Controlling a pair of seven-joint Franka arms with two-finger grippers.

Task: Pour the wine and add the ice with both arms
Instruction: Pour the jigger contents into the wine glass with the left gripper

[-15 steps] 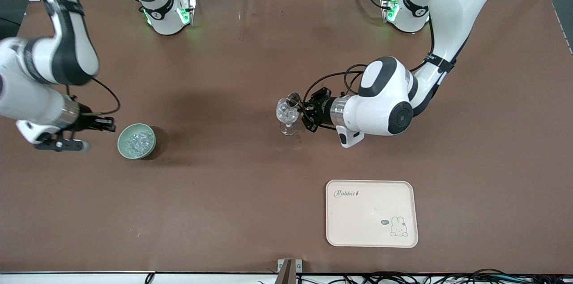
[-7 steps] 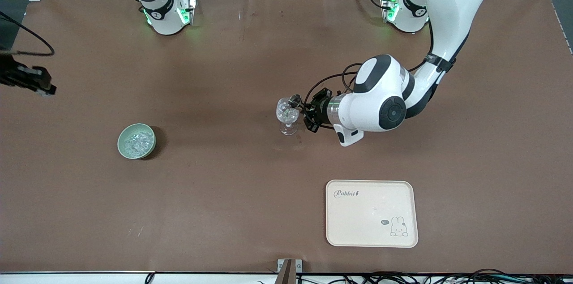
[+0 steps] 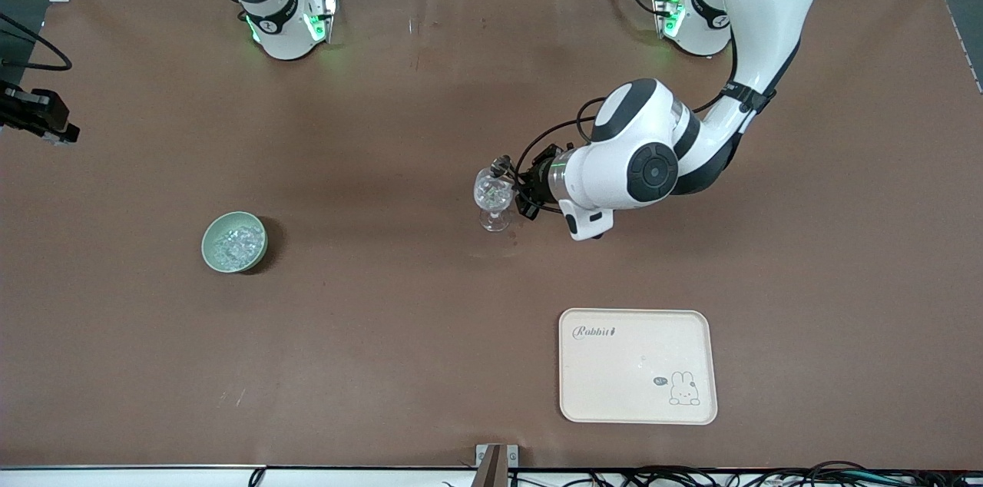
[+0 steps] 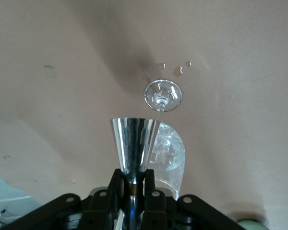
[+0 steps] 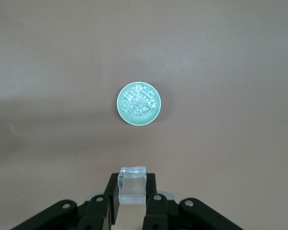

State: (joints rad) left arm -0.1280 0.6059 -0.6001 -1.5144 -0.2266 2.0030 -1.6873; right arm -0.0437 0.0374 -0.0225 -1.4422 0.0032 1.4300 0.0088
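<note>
Right gripper (image 5: 132, 201) high over the right-arm edge of the worktop (image 3: 384, 333), clamped on an ice cube (image 5: 132, 184); bowl (image 3: 234, 242) of ice (image 3: 233, 244) below. Mid-worktop: left gripper (image 4: 133, 184) clenched on metal cup (image 4: 133, 143), tipped over stemmed glass (image 3: 493, 199). Tray (image 3: 637, 366) near front edge.

Table (image 3: 384, 318) covering: plain matte brown, faint scuffs. Bowl (image 3: 234, 242): pale green, filled with clear, glittering ice (image 3: 233, 244). Stemmed glass (image 3: 492, 195): colourless, sparkling contents. Metal cup (image 4: 133, 146) in the left gripper (image 4: 133, 184): shiny silver, mirror finish. Cube (image 5: 132, 185) in the right gripper (image 5: 132, 191): clear, slightly frosted. Both grippers: black. Arms (image 3: 760, 3): white shells, black joint sections, black cables; green lights at the bases (image 3: 288, 18). Tray (image 3: 637, 365): cream, with dark "Rabbit" lettering at its 10 o'clock corner and a small white rabbit drawing at its 5 o'clock corner.
</note>
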